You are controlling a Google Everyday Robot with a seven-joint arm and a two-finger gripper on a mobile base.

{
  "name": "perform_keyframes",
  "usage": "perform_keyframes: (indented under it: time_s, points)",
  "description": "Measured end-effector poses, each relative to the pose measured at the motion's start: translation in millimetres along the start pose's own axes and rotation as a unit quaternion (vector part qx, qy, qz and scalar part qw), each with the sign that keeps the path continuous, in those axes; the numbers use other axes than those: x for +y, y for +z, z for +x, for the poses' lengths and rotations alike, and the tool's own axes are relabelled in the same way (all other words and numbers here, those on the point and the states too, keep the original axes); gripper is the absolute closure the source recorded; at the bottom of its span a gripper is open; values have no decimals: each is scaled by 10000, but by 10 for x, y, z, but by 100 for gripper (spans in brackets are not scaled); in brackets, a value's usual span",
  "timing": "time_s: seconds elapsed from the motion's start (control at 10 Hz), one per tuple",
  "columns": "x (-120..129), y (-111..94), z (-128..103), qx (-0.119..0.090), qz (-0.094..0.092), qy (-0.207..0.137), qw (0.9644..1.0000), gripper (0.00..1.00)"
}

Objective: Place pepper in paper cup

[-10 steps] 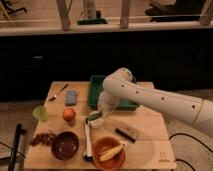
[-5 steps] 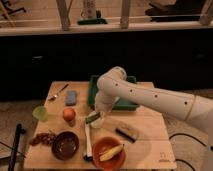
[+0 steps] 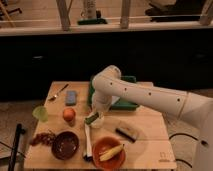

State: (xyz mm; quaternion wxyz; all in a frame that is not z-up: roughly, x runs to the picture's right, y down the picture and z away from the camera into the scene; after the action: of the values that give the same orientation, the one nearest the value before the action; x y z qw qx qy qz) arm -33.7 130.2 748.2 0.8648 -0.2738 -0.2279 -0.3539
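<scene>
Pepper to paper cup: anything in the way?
Nothing visible. The pepper is at the gripper, right at the rim of the paper cup, near the table's middle. The orange sits apart, left of the cup in the picture.

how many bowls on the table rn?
2. A dark brown bowl at the near left and an orange bowl at near centre. The claw hangs just behind the orange one; the arm could hide another.

Wooden table (image 3: 150,146), green tray (image 3: 129,105), brown bowl (image 3: 65,136), fork (image 3: 59,92), paper cup (image 3: 98,124) beneath gripper (image 3: 93,116)
</scene>
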Motion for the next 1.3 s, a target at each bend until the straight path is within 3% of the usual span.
perform_keyframes:
  time_s: [0.2, 1.0, 1.3]
  points:
    - [-22, 16, 15, 1, 4, -135, 9999, 98]
    - [-68, 78, 95, -12, -87, -290, 9995, 23]
    - [-53, 83, 115, -25, -122, -298, 9995, 20]
